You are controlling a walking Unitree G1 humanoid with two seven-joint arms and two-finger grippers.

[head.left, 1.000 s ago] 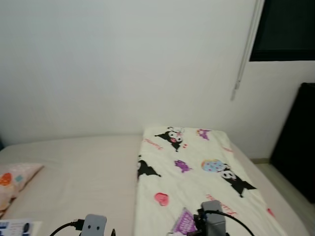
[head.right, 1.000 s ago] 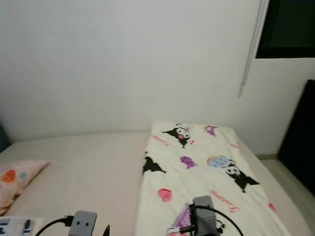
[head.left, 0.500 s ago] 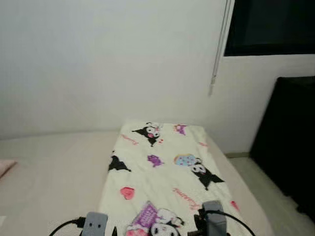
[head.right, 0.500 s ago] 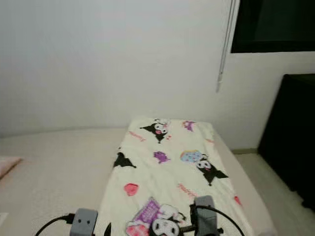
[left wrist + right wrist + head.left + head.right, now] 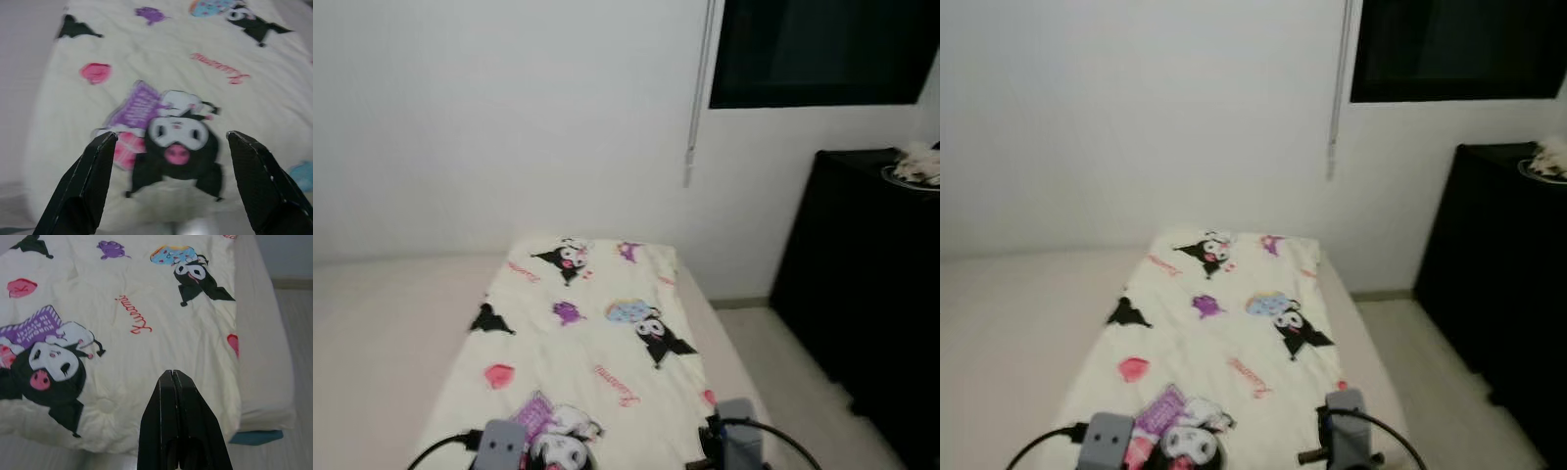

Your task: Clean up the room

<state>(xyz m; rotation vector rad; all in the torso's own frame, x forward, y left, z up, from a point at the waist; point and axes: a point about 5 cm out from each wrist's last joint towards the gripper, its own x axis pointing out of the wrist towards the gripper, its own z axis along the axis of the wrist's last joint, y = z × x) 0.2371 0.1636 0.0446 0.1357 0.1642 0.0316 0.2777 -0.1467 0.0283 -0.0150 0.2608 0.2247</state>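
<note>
White and wide, the bed fills the lower left of the frame. A cream blanket with cartoon pictures lies flat on it, in the lower middle. A black cabinet stands at the right. Both arms are held low over the blanket's near end. The left gripper has its fingers spread wide apart. The right gripper has its fingers pressed together, holding nothing.

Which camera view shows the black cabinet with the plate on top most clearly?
The left eye view shows the black cabinet best: its front, its top and the plate at its right edge. The right eye view gives the same cabinet slightly nearer the right border. Both wrist views look down on the cartoon-print blanket instead.
</note>
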